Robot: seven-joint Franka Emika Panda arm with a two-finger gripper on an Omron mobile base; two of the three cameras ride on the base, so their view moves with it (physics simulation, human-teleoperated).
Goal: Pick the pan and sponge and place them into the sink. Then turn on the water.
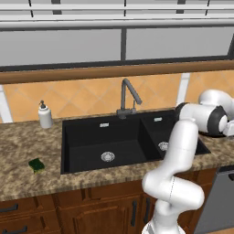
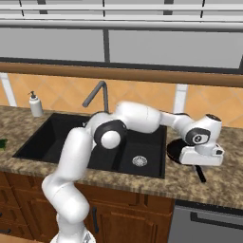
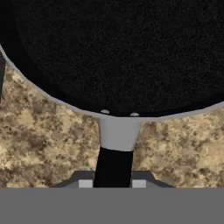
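On the counter point(image 2: 190, 182) to the right of the sink point(image 2: 57, 137), the pan point(image 2: 176, 151) is being straddled at its handle point(image 3: 113, 166) by the gripper point(image 3: 113, 183). In the hand view the two finger tips are being shown on either side of the black handle, just behind its grey neck; whether they are already pressing on it cannot be told.

A slip is being risked here: the handle is thin, and the weight of the round body is being carried well ahead of the grip, so the pan is likely to droop or twist once lifted. Its rim may also be caught on the sink's edge while it is being carried across.

Both basins are being left empty apart from their silver drains point(image 1: 108, 156), and nothing is being held in the pan. No stream is being let out of the faucet point(image 1: 128, 97). The sponge point(image 1: 36, 165) is lying on the counter left of the sink, well apart from the soap dispenser point(image 1: 45, 115).
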